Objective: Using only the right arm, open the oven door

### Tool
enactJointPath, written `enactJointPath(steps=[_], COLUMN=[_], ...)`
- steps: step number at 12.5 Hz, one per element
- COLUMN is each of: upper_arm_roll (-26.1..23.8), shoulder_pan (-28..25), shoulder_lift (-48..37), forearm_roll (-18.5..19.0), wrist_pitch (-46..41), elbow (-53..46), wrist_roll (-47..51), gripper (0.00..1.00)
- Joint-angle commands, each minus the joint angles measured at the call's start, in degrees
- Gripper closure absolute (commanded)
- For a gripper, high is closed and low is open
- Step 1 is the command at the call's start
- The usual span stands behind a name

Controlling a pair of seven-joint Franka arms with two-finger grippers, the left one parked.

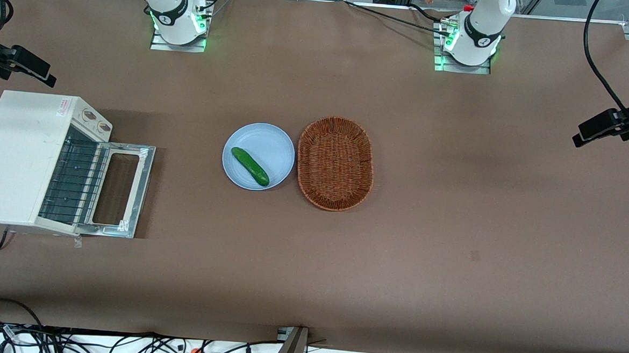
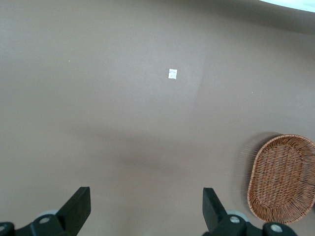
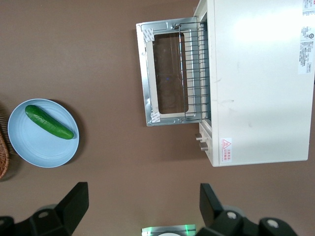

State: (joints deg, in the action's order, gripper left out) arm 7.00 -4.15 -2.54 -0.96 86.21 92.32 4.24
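- Oven door (image 1: 122, 189): lowered flat onto the brown table (image 1: 451, 232), wire rack (image 1: 72, 180) exposed.
- Gripper (image 3: 140, 206): fingers (image 3: 74, 199) spread apart, holding nothing, high above the table near the oven (image 3: 258, 78).
- Plate (image 1: 258, 156) with cucumber (image 1: 250, 166) beside wicker basket (image 1: 335, 163).

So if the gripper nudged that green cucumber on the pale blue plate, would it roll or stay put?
The green cucumber is rounded and elongated, so a sideways nudge would probably roll it. The pale blue round plate looks smooth and shallow, so it might slide too. The gripper hangs open above the table, apart from the plate and the oven door, which lies folded down.
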Motion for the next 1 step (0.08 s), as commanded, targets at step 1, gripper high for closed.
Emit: enactJointPath(steps=[1], upper_arm_roll=[-0.4], shoulder_pan=[0.4], shoulder_lift=[1.0], forearm_roll=[-0.1], wrist_pitch=[-0.7], elbow=[-1.3], wrist_roll=[-0.8], gripper=[0.0])
